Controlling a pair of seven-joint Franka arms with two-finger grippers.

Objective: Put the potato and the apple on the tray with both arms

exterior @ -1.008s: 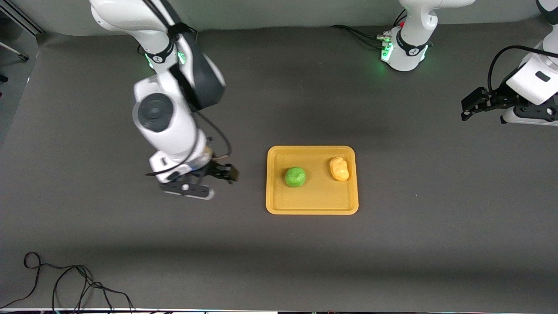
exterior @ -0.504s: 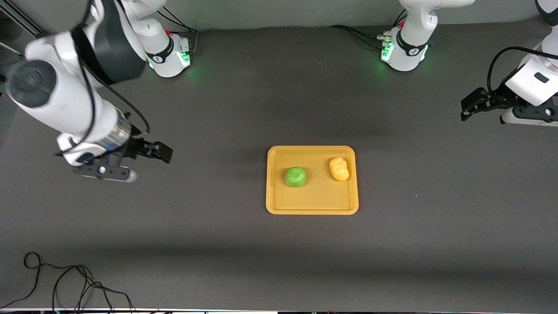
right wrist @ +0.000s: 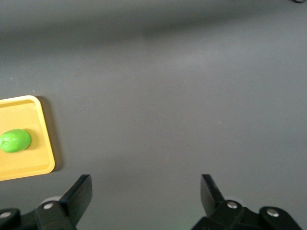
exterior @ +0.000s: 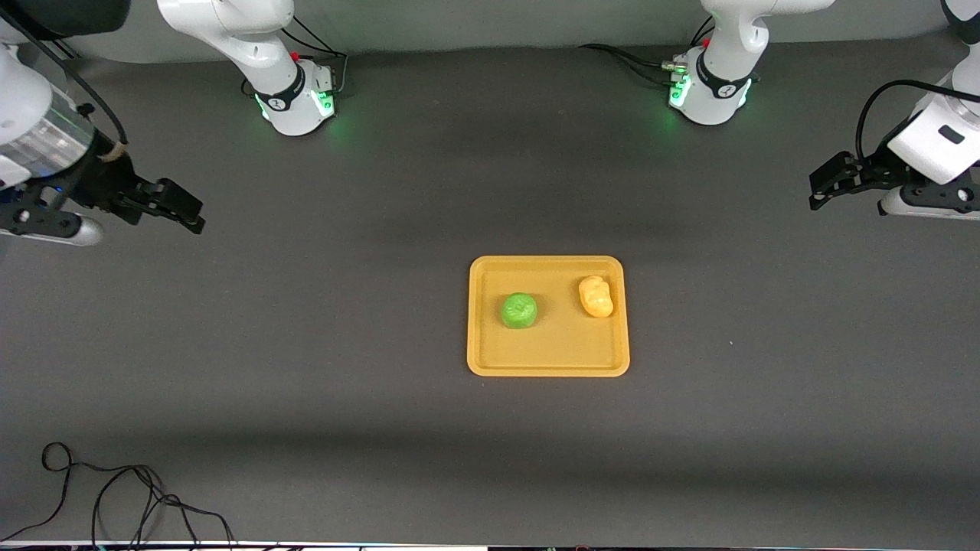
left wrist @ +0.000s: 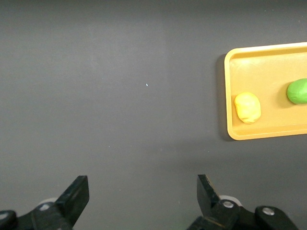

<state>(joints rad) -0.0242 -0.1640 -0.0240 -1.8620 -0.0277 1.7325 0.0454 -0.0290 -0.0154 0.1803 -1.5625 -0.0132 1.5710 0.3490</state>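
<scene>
Apple [exterior: 518, 311] and potato [exterior: 596, 296] lie apart on the tray [exterior: 547, 360].
Left tool [exterior: 827, 184] and right tool [exterior: 180, 210], both spread and empty, hang over opposite desk [exterior: 383, 428] ends, well clear.

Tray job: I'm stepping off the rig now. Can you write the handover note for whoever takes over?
Left claw: open, empty, over bare table at the left arm's end, waiting.
Right claw: open, empty, over bare table at the right arm's end.
Small round green apple and lumpy yellow-orange toy potato both lie on the flat rectangular orange-yellow plastic tray, apart from each other, the potato toward the left arm's end.
Done: both items placed.
Left: nothing to place; park the arms if needed.
</scene>
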